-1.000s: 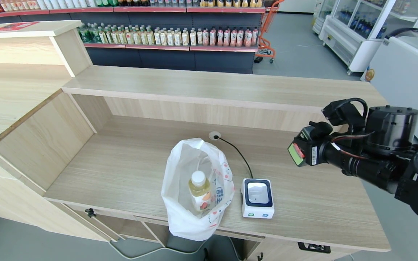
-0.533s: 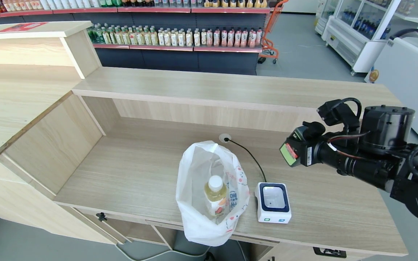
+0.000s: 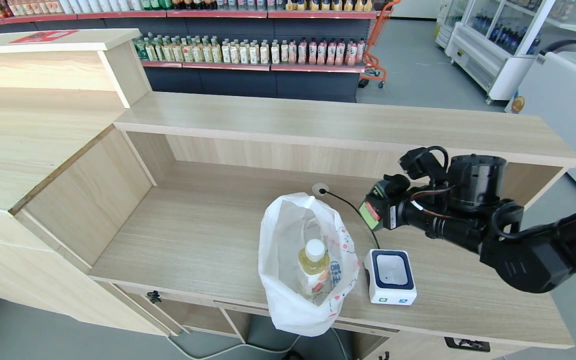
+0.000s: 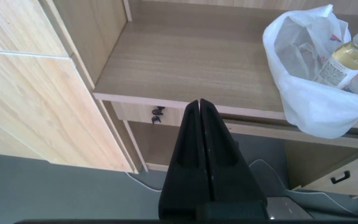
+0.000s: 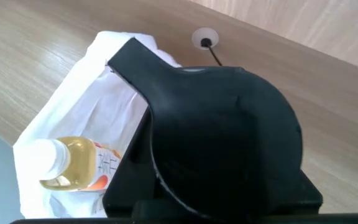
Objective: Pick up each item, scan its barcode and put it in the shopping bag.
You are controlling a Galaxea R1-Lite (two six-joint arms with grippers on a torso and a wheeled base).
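A white plastic shopping bag (image 3: 288, 280) stands open at the counter's front edge, with a capped bottle of yellow drink (image 3: 313, 265) upright inside it. My right gripper (image 3: 385, 216) is shut on a black item (image 3: 371, 215) with a green-and-red face and a white barcode label. It hangs above the counter just behind the white scanner (image 3: 390, 276), to the right of the bag. In the right wrist view the black item (image 5: 222, 143) hides the fingers, above the bag (image 5: 73, 124) and the bottle (image 5: 73, 165). My left gripper (image 4: 199, 107) is shut and empty, high in front of the counter, left of the bag (image 4: 316, 99).
The scanner's black cable (image 3: 353, 210) runs back to a hole (image 3: 320, 189) in the counter top (image 3: 193, 230). A raised ledge (image 3: 318, 120) runs along the back, with a wooden side wall (image 3: 88, 200) on the left. Shelves of bottles (image 3: 248, 50) stand beyond.
The head camera has shifted, so the whole counter sits further right. My right gripper has carried the black item left, from right of the scanner to behind it, nearer the bag.
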